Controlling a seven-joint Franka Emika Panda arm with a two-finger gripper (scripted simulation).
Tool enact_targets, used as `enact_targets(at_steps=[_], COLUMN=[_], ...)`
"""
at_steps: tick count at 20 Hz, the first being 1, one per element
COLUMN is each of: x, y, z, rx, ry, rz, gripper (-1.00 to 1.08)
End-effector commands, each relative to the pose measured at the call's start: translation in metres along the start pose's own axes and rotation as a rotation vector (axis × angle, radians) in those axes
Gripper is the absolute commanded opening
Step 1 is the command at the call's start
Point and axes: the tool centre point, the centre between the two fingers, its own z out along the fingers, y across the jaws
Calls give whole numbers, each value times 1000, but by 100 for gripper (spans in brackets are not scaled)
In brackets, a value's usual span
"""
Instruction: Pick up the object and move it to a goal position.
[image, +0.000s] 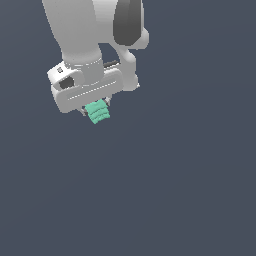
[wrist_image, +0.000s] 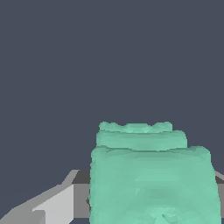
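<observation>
A simulated scene rendered against a flat, dark slate-blue surface (image: 180, 190) that fills both views; no table edges or corners show, so places cannot be tied to them. In the exterior view, a white robot arm (image: 75, 30) comes down from the upper edge, toward the exterior view's left, with a dark grey panel on the joint beside it. The arm ends in a broad white gripper (image: 96, 111) body, tilted so that its side toward the exterior view's right sits higher. Just beneath that body, the object (image: 98, 112), a small mint-green block with ribbed, stepped ridges, pokes out between the short dark fingers, which are mostly hidden. The gripper is closed around the object, holding it at its upper part while the ribbed end hangs free below. It is much smaller than the gripper above it. Nothing else lies on the surface. In the wrist view, the same object (wrist_image: 151, 179) looms large and close, rising in three stepped tiers, the widest nearest the camera. One grey and white finger (wrist_image: 52, 205) sits right against its side, and a sliver of another finger shows at the opposite side. Whether the object touches the surface cannot be told.
</observation>
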Motion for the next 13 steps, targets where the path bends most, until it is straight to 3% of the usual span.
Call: enact_targets(at_steps=[1,13], x=[2,8], y=[4,13], z=[-15,-44], rx=[1,1], ry=[-1,-1], rz=[0,0], gripper=[-100,-100])
